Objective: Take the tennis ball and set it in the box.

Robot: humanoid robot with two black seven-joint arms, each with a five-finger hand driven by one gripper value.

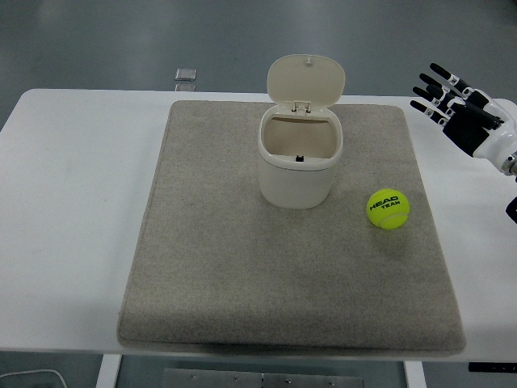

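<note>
Yellow-green tennis ball [388, 209], cream box [299, 166], grey mat [202, 267]

You get even, bright overhead light; soft shadow under the ball [388, 208]; sharp focus; mild glare on white table [73, 202].
</note>
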